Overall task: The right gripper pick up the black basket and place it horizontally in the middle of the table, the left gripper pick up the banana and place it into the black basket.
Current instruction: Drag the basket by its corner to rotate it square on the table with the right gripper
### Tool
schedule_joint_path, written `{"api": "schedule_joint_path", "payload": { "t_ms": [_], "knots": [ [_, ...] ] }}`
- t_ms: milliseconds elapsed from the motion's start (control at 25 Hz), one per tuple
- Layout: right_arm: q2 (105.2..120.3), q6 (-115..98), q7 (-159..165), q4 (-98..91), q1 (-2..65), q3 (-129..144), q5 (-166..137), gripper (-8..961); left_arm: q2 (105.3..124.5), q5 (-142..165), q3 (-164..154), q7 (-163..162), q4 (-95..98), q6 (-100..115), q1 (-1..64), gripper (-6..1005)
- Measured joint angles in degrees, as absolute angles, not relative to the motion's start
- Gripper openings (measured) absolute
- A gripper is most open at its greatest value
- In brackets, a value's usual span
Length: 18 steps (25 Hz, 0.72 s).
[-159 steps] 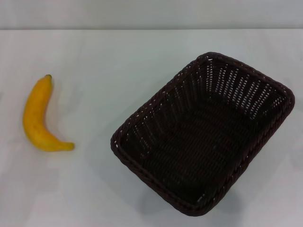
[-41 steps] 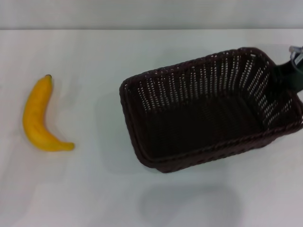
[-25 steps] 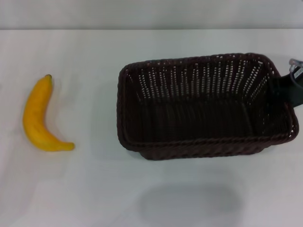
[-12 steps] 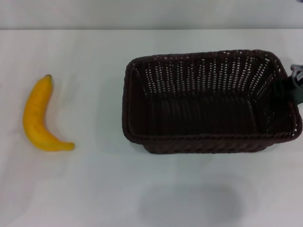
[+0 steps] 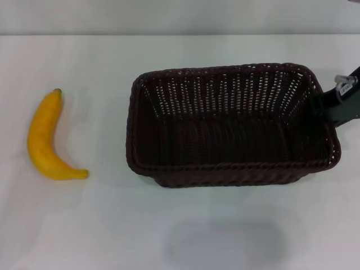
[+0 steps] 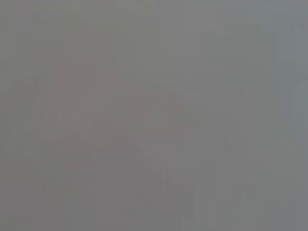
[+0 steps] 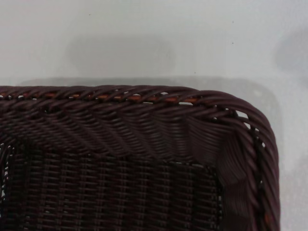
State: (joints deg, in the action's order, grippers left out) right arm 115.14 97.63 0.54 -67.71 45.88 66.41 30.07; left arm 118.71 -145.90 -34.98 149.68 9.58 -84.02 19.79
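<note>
The black basket stands on the white table, long side running left to right, right of centre in the head view. A shadow lies on the table nearer me. My right gripper is shut on the basket's right end and holds it. The right wrist view shows one braided corner of the basket from close above. The yellow banana lies on the table at the far left, stem tip pointing away. My left gripper is out of view; the left wrist view is plain grey.
The table's far edge meets a pale wall at the top of the head view. Bare white tabletop lies between the banana and the basket and along the near side.
The basket went from lying diagonally on the table to being turned level. In the last half second it has shifted left with my right gripper. The banana has not moved.
</note>
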Motion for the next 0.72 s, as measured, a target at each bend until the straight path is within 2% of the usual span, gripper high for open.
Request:
{"api": "schedule_joint_path", "payload": {
  "t_ms": [120, 240, 400, 720],
  "knots": [
    [114.83, 98.41, 0.74, -68.25, 46.27, 66.76, 28.53, 244, 118.72, -145.98, -34.98, 149.68, 9.59, -84.03, 19.75, 669],
    [114.72, 99.18, 0.74, -69.25, 46.37, 66.73, 28.77, 266, 118.74, -146.03, -34.98, 149.68, 9.83, -84.03, 19.61, 639],
    [114.23, 100.14, 1.08, -71.14, 46.41, 66.72, 28.71, 267, 118.74, -146.07, -34.98, 149.68, 10.08, -84.06, 19.46, 639],
    [111.98, 100.95, 1.82, -73.23, 45.36, 66.82, 28.81, 268, 118.73, -146.08, -34.98, 149.68, 10.56, -84.13, 18.97, 639]
  ]
}}
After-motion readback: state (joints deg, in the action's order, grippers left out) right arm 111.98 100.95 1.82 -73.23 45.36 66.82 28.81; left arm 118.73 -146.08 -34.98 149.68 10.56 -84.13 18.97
